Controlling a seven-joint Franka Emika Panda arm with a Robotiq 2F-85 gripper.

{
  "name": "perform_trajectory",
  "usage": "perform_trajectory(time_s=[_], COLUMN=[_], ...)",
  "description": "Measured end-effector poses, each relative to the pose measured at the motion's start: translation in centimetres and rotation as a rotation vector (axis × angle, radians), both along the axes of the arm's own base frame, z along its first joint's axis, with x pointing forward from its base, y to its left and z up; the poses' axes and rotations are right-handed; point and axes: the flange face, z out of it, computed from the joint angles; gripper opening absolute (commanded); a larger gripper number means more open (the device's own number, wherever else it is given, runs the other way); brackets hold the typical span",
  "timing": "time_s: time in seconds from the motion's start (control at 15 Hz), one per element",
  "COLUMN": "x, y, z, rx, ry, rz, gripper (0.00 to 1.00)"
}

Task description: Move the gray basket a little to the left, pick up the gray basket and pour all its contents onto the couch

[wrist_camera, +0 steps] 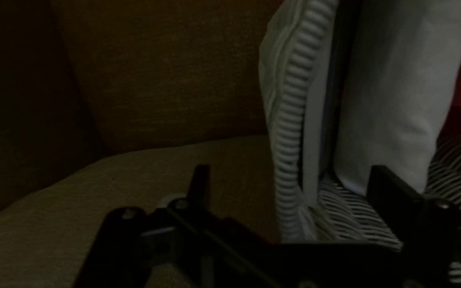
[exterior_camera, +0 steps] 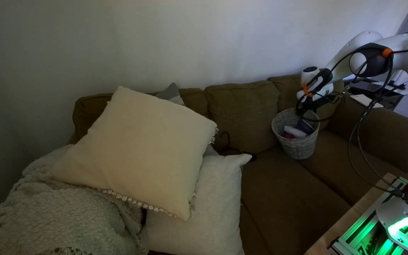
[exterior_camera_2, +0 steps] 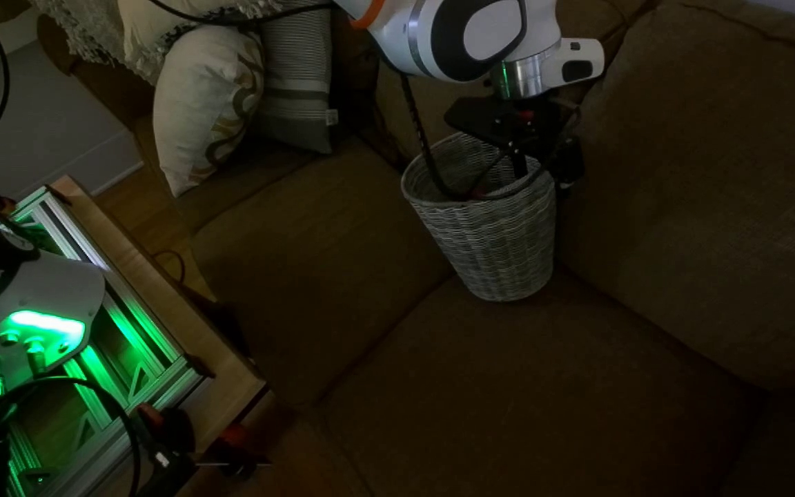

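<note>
At 3 o'clock in an exterior view: gray basket [exterior_camera: 301, 147], base down on the couch [exterior_camera: 278, 191], arm [exterior_camera: 344, 56] at its 1 o'clock. Inside: white soft piece [exterior_camera: 295, 132], dark purplish packet [exterior_camera: 304, 126] at its 2 o'clock, red bit [exterior_camera: 289, 136] at its 8 o'clock. Wrist view: fingers [wrist_camera: 199, 186] spread wide, straddling basket wall, one inside, one outside, gaps both sides, not clamped. Large cream pillow [exterior_camera: 140, 148] at basket's 9 o'clock, nubby blanket [exterior_camera: 62, 212] at pillow's 8 o'clock.
</note>
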Motion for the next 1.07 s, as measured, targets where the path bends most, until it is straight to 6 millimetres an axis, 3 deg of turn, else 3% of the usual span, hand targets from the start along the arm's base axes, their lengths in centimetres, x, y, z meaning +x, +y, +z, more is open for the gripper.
perform_trajectory(time_s=[0.07, 0.2, 0.4, 0.8, 0.93, 1.07], x=[0.1, 0.2, 0.7, 1.7, 1.8, 1.9], y=[-0.4, -0.6, -0.3, -1.1, -1.1, -1.0], z=[-0.2, -1.3, -2.5, -1.6, -1.6, -1.6], rx=[-0.009, -0.01, -0.003, -0.01, -0.001, 0.012], ry=[0.008, 0.039, 0.078, 0.085, 0.088, 0.102], rz=[-0.005, -0.011, -0.008, 0.003, 0.015, 0.04], gripper=[1.0, 0.73, 0.49, 0.04, 0.0, 0.03])
